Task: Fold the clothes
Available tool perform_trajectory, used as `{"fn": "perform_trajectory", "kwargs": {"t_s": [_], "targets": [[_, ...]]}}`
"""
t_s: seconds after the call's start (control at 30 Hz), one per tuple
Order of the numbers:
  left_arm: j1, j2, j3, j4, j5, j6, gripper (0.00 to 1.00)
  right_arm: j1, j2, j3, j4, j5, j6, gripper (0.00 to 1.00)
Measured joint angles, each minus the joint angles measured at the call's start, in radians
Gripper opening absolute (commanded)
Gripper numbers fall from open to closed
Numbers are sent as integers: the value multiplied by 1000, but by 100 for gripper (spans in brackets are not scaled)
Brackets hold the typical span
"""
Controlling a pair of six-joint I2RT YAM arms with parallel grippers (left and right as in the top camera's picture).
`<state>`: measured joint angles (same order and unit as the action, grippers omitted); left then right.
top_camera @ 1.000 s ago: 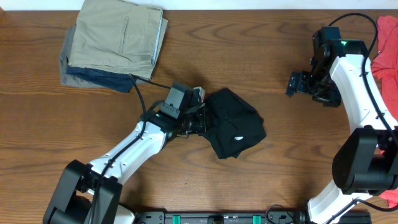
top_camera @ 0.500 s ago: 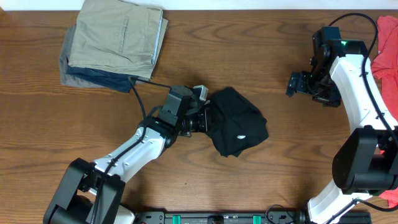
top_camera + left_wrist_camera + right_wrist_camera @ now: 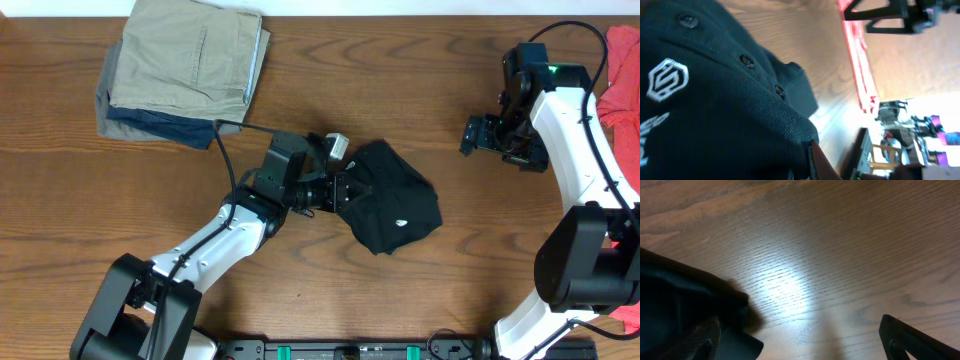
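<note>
1. The black shirt (image 3: 395,210) lay as a crumpled bundle near the middle of the counter (image 3: 400,80), a little toward 3 o'clock from the centre in the overhead view.
2. A small white logo (image 3: 403,222) showed on the top of the bundle, on its 6 o'clock side.
3. The left tool (image 3: 345,190) was at the 9 o'clock edge of the shirt, with its fingers pressed together and pinching the fabric there.
4. In the left wrist view the dark fabric filled most of the picture, very close to the camera. A white hexagon mark (image 3: 667,79) and a row of dark buttons (image 3: 746,60) were visible on it.
5. The right tool (image 3: 475,135) was well apart from the shirt, toward 2 o'clock from it, and it pointed straight down.
6. Its two fingers (image 3: 920,340) were spread wide. Between them bare wood of the counter and a corner of the shirt were seen, and they held nothing.
7. A folded khaki garment (image 3: 190,55) lay at the 10 o'clock corner of the counter, on top of a folded blue-grey garment (image 3: 150,125).
8. A red garment (image 3: 625,70) lay at the 2 o'clock edge, partly cut off by the frame, just beside the right arm.
</note>
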<state>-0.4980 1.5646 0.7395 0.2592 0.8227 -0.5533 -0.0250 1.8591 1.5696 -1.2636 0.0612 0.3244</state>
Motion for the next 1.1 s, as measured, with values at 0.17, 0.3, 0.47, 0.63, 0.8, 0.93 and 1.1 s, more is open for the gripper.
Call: {"fn": "perform_trajectory", "kwargs": {"t_s": [0.17, 0.3, 0.47, 0.63, 0.8, 0.93, 1.1], "targets": [[0, 0, 0, -14, 36, 9, 7, 0, 0, 0, 0, 0, 0, 99], [0, 4, 0, -89, 18, 29, 6, 0, 0, 0, 0, 0, 0, 99], [0, 57, 0, -74, -1, 37, 6, 0, 0, 0, 0, 0, 0, 99], [0, 155, 0, -15, -13, 39, 12, 0, 0, 0, 0, 0, 0, 99], [2, 208, 0, -71, -14, 42, 14, 0, 0, 0, 0, 0, 0, 99], [10, 207, 3, -121, -7, 42, 15, 0, 0, 0, 0, 0, 0, 99], [12, 197, 8, -178, 10, 49, 47, 0, 0, 0, 0, 0, 0, 99]]}}
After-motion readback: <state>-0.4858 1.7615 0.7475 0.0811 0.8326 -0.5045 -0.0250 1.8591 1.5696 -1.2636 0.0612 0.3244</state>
